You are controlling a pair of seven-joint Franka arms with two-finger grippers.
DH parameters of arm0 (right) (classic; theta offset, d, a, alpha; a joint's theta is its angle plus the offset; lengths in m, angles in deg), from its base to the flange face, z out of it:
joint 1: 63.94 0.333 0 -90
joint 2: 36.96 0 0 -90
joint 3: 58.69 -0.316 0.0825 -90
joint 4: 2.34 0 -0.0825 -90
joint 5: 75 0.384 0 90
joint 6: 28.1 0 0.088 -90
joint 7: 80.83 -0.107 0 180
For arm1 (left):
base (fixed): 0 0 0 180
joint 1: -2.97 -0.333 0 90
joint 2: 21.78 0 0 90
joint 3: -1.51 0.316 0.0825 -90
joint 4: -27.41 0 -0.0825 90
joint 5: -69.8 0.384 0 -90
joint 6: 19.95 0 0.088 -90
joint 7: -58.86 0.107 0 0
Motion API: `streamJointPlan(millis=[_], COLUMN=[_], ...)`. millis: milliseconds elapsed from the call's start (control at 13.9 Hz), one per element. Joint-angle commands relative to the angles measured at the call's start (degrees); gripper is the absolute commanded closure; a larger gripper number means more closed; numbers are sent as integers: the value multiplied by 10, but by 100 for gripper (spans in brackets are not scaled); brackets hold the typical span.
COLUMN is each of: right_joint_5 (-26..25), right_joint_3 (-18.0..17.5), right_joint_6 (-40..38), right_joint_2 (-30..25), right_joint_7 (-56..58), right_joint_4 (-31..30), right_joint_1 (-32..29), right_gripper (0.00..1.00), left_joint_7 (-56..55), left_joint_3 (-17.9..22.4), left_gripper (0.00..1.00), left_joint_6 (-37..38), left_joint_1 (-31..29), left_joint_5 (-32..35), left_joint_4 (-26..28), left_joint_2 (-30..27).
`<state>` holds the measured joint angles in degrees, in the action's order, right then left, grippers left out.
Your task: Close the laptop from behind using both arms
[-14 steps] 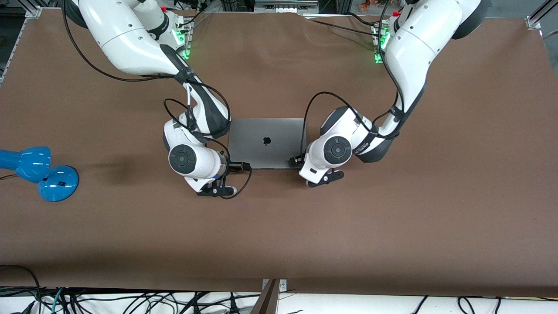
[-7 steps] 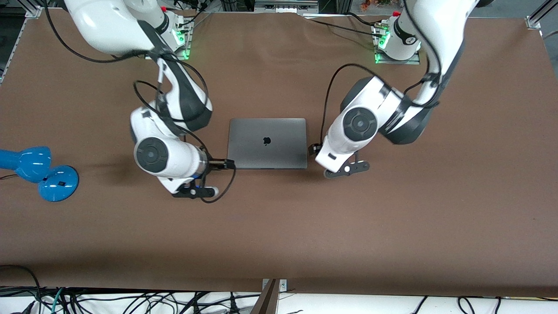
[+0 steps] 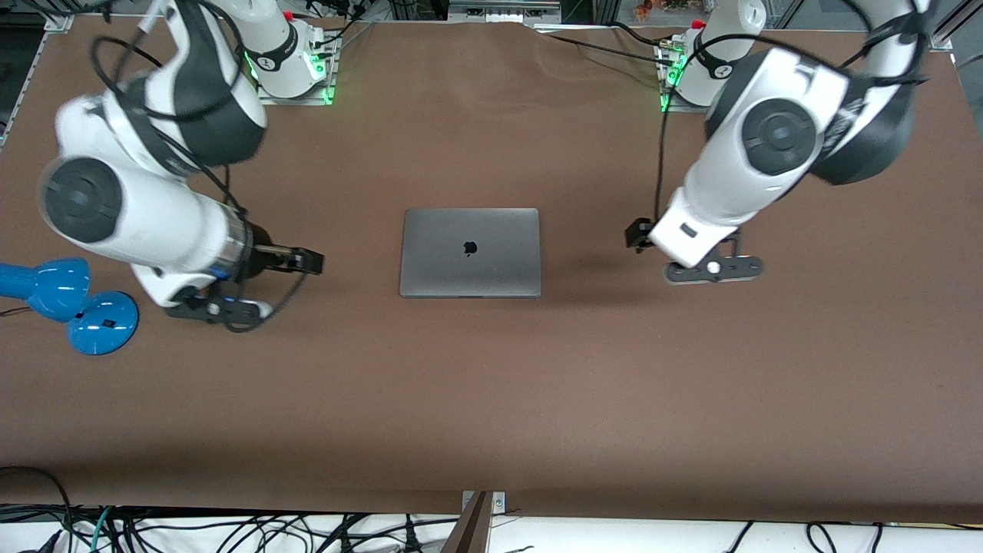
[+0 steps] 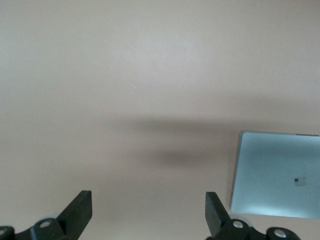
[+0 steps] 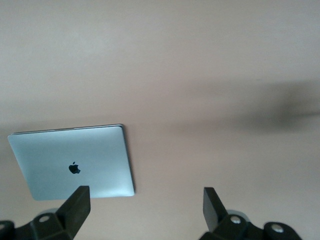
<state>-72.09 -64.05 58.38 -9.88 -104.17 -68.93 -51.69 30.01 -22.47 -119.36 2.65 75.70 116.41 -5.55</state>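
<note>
The space-grey laptop (image 3: 470, 252) lies closed and flat in the middle of the brown table (image 3: 491, 399), its dark apple logo facing up. My right gripper (image 3: 307, 261) is open and empty, up over the bare table between the laptop and the blue lamp. My left gripper (image 3: 637, 233) is open and empty, up over the bare table toward the left arm's end. The left wrist view shows the laptop (image 4: 277, 175) off to one side of my open left gripper (image 4: 148, 210). The right wrist view shows the laptop (image 5: 75, 160) beside my open right gripper (image 5: 145, 207). Neither gripper touches the laptop.
A blue desk lamp (image 3: 69, 303) lies at the right arm's end of the table, close to the right arm's wrist. The two arm bases (image 3: 296, 57) (image 3: 695, 73) with green lights stand along the table's edge farthest from the front camera.
Both grippers have left the laptop's side edges, risen and swung outward, each toward its own end of the table. The laptop stays closed and has not moved.
</note>
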Motion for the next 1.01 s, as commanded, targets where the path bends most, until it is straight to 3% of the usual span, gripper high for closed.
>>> streamJointPlan(millis=[0, 287, 575, 790, 934], right_joint_5=[-7, -7, -8, -37, -57], right_joint_3=[14, 14, 14, 14, 11], right_joint_6=[-24, -56, -56, -53, -49], right_joint_2=[-68, -125, -156, -184, -201], right_joint_7=[52, 116, 116, 116, 122], right_joint_4=[-39, -81, -117, -145, -163], right_joint_1=[-17, -65, -119, -130, -130], right_gripper=[0, 0, 0, 0, 0], left_joint_7=[61, 94, 149, 172, 199], left_joint_3=[-4, 8, 110, 185, 191], left_gripper=[0, 0, 0, 0, 0], left_joint_6=[10, 42, 68, 137, 142], left_joint_1=[-49, -77, -8, 48, 50], left_joint_5=[5, 7, 3, 3, 5], left_joint_4=[22, 21, -4, -70, -76], left_joint_2=[-50, -95, -114, -111, -110])
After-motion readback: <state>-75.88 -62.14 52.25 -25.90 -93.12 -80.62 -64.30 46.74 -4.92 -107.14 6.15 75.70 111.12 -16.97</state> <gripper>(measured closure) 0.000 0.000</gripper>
